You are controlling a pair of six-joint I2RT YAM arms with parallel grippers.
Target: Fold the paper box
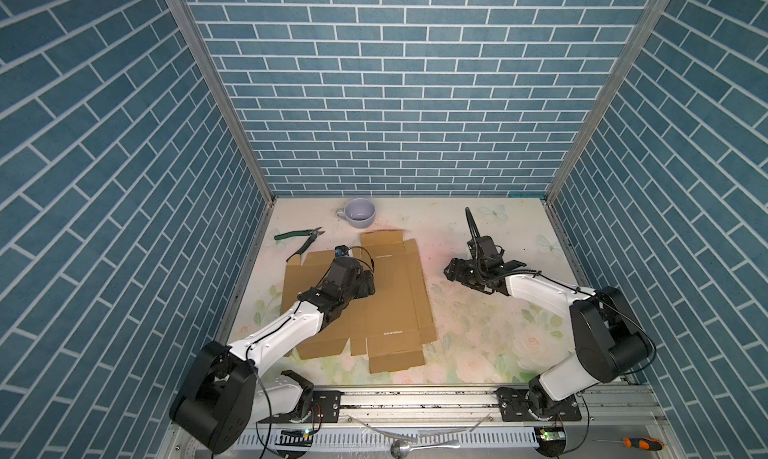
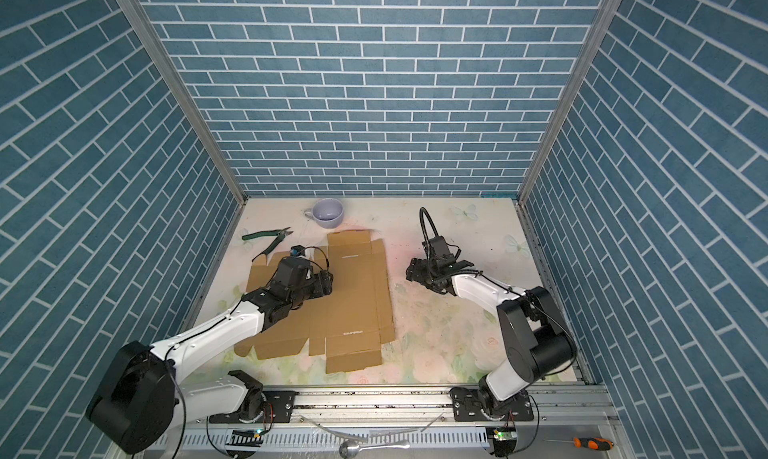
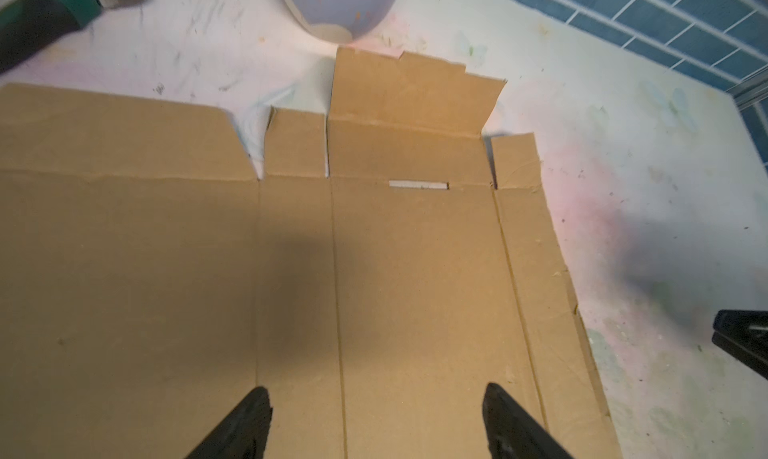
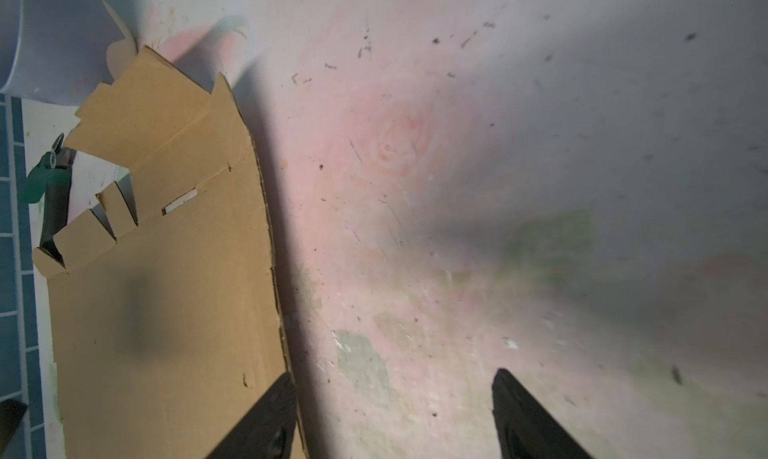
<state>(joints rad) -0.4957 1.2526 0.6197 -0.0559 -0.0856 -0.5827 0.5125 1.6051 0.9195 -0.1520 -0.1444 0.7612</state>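
– Left gripper (image 3: 376, 388): how are its jaws seen?
– They are spread apart above the paper box (image 3: 291, 270), and nothing is gripped between them.
– And the right gripper (image 4: 394, 373)?
– It is likewise spread and empty, and is held over the bare table (image 4: 457, 228), just beside the paper box's long edge.
– Where is the paper box found?
– It is laid flat and unfolded on the table's left half, with its far flap close to the lilac cup (image 1: 360, 213). Green cutters (image 1: 301, 238) are seen near its far left corner.
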